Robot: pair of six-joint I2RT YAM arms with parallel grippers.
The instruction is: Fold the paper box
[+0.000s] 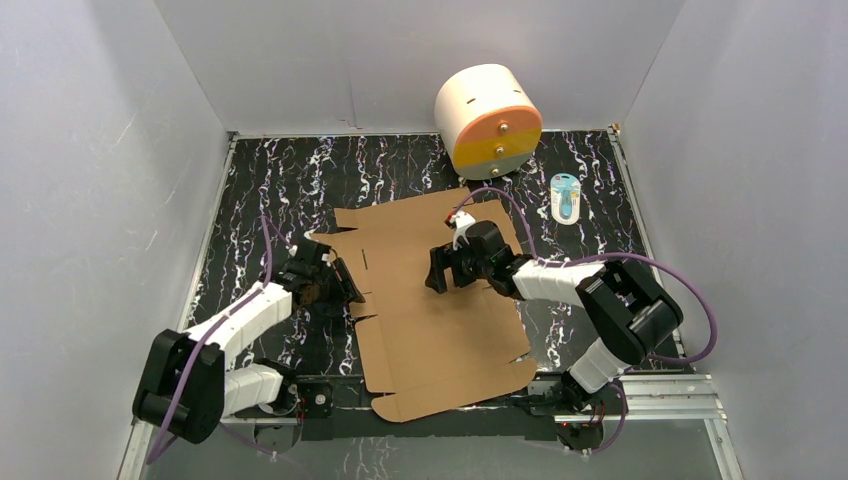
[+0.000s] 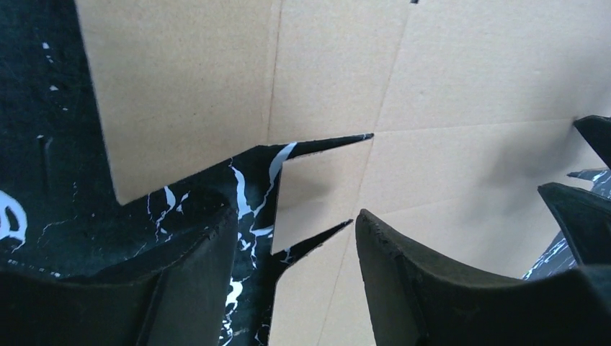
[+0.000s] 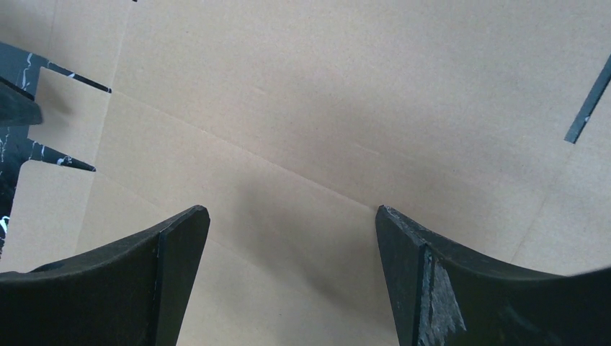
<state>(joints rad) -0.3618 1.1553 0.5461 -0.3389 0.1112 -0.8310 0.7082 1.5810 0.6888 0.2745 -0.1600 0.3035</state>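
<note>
The paper box is a flat brown die-cut cardboard sheet with flaps and slots, lying unfolded on the black marbled table. My left gripper is open at the sheet's left edge, over a small flap between two notches. One left finger is over the table, the other over the cardboard. My right gripper is open and empty, low over the middle of the sheet. In the right wrist view its jaws stand wide apart above a crease line.
A white cylinder with an orange-yellow face stands at the back, just beyond the sheet. A small light-blue object lies at the back right. Grey walls enclose the table on three sides. A metal rail runs along the near edge.
</note>
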